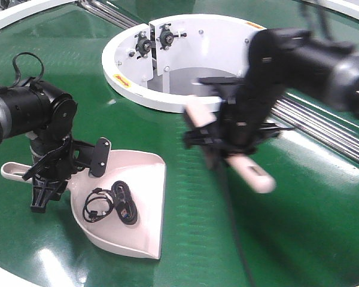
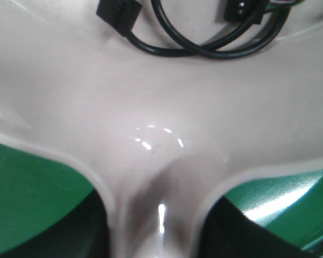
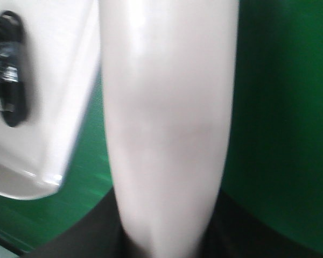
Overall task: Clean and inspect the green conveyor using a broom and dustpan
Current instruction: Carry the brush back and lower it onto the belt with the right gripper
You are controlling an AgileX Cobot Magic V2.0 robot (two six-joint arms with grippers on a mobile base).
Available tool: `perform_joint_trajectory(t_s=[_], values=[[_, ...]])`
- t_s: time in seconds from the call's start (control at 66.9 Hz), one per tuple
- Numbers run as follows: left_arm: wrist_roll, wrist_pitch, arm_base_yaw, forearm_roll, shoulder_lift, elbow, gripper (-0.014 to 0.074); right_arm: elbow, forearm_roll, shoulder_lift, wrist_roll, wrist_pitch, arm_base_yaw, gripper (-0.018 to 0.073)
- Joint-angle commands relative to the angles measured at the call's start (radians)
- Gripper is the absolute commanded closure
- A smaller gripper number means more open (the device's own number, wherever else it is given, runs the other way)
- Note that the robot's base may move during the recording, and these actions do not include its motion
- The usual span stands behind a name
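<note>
From where I stand, the left gripper point(image 1: 69, 176) is clamped on the handle of the dustpan point(image 1: 140, 197). The pan lies near the front edge of the green conveyor point(image 1: 299, 227), with black cables point(image 1: 113, 203) inside. The right gripper point(image 1: 227, 140) holds the broom point(image 1: 257, 176) tight above the belt, beside the white ring housing point(image 1: 116, 72).

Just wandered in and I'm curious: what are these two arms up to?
The left tool grips the dustpan by its handle. The pan rests on the green conveyor with a coiled black cable inside. The right tool holds the broom beside the pan's lip.
</note>
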Motion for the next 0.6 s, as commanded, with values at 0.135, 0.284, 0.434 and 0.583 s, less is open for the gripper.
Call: perform_joint_trajectory(t_s=[0.135, 0.284, 0.434, 0.583], values=[[0.012, 0.022, -0.010, 0.004, -0.044, -0.025, 0.0603, 0.154, -0.006, -0.188, -0.077, -0.044, -0.140, 0.0561], [0.012, 0.022, -0.010, 0.004, -0.044, -0.025, 0.0603, 0.264, -0.013, -0.256, -0.153, -0.076, -0.198, 0.0561], [0.012, 0.022, -0.010, 0.004, -0.044, -0.025, 0.0603, 0.362, -0.023, -0.294, -0.192, -0.094, -0.230, 0.0561], [0.012, 0.022, -0.010, 0.004, -0.044, -0.025, 0.0603, 0.443, -0.040, -0.297, -0.187, -0.137, -0.250, 0.0561]])
